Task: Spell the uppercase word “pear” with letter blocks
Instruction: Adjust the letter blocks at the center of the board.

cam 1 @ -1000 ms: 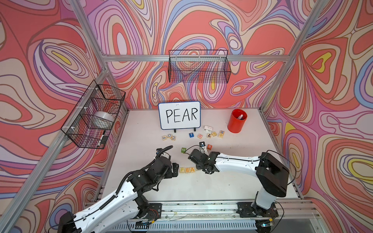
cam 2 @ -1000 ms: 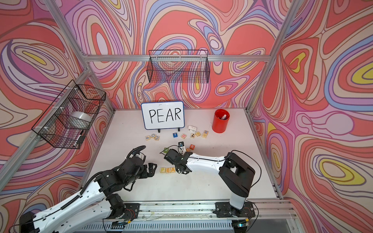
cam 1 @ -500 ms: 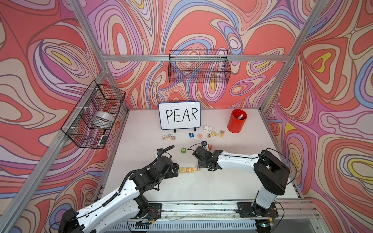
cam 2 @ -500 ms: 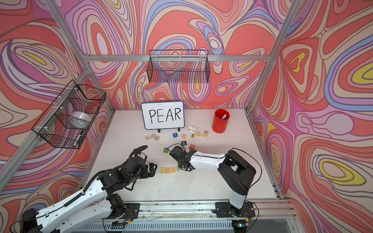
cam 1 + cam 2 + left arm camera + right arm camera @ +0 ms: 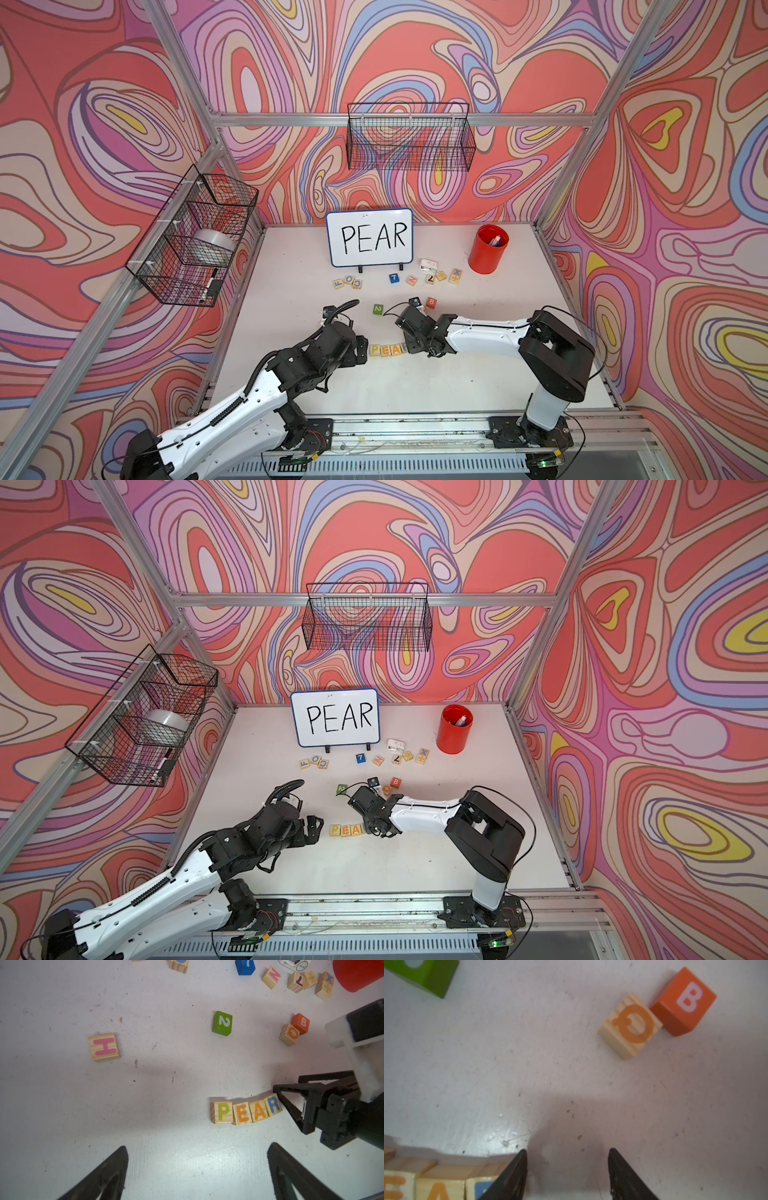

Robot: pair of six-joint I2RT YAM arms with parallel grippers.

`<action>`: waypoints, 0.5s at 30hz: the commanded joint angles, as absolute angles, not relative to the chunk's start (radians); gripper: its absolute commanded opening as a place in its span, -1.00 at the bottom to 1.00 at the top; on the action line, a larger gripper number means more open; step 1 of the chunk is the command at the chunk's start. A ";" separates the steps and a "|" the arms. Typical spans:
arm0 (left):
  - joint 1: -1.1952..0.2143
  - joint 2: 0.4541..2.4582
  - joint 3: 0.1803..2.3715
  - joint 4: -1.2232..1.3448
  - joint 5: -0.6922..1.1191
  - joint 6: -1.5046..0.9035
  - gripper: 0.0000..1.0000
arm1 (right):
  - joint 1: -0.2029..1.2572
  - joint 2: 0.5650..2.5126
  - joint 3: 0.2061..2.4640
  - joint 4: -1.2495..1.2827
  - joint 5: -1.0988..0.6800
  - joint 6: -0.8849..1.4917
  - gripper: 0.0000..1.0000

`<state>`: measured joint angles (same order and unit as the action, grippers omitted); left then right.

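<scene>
Four pale-wood letter blocks lie in a slightly curved row that reads PEAR in the left wrist view: P [image 5: 222,1112], E [image 5: 242,1114], A [image 5: 258,1111] and blue R [image 5: 273,1104]. Both top views show the row [image 5: 388,350] [image 5: 347,830] between the two grippers. My right gripper [image 5: 291,1109] [image 5: 568,1150] is open at the row's right end over bare table. One of its fingers [image 5: 510,1174] rests against the R block's [image 5: 481,1187] outer side. Just left of the P, my left gripper [image 5: 362,345] [image 5: 197,1145] is wide open and holds nothing.
A whiteboard [image 5: 370,237] reading PEAR stands at the back beside a red cup [image 5: 488,249]. Spare blocks lie before it: F, O, C [image 5: 348,282] and several more [image 5: 440,276]. Nearer are a green 2 cube [image 5: 377,309], an orange B cube [image 5: 431,302] and an H block [image 5: 104,1046].
My right gripper has come down at the row's right end, and the R block now shows beside the A. The left arm has barely moved.
</scene>
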<state>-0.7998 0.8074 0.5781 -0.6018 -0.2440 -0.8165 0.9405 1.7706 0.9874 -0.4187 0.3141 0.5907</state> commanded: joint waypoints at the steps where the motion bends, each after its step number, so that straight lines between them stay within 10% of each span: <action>1: -0.806 0.800 0.594 -0.621 -0.266 -0.831 1.00 | 0.952 1.808 0.981 -0.412 0.299 0.557 0.27; 15: -0.806 0.877 0.536 -0.501 -0.178 -0.848 1.00 | 0.965 1.778 0.972 -0.469 0.313 0.651 0.26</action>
<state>-0.7998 0.8417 0.5606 -0.5594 -0.2165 -0.8280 0.9550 1.7763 0.9890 -0.4072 0.3149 0.6197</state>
